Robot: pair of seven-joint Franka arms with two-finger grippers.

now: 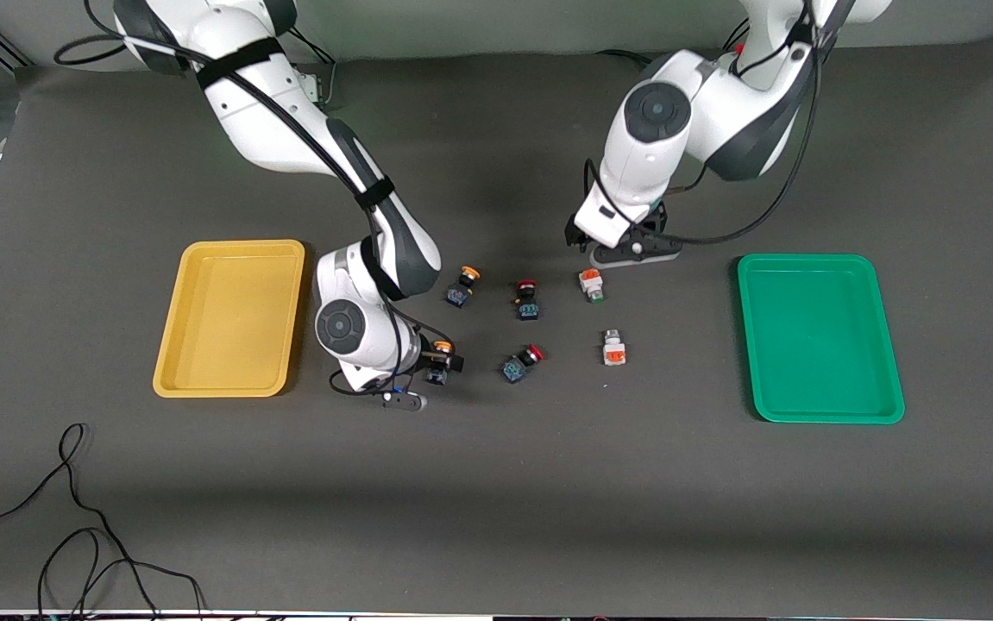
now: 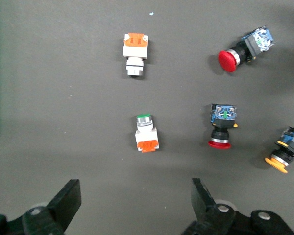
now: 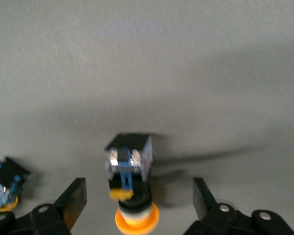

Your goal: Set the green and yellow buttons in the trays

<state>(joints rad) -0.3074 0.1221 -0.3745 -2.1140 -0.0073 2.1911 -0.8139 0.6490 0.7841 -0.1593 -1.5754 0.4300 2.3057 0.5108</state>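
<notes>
One yellow-capped button (image 1: 440,357) lies on the table between the open fingers of my right gripper (image 1: 443,364), beside the yellow tray (image 1: 229,328). In the right wrist view the button (image 3: 132,188) sits between the fingers (image 3: 74,198), which are apart from it. The second yellow button (image 1: 463,286) lies farther from the front camera. My left gripper (image 1: 630,248) is open and empty, over the table by one white green-tipped button (image 1: 592,285), which also shows in the left wrist view (image 2: 146,132). The second white button (image 1: 613,347) lies nearer the camera. The green tray (image 1: 820,336) is empty.
Two red-capped black-blue switches (image 1: 528,299) (image 1: 520,363) lie between the yellow and white buttons. A loose black cable (image 1: 73,517) lies on the table near the front edge at the right arm's end.
</notes>
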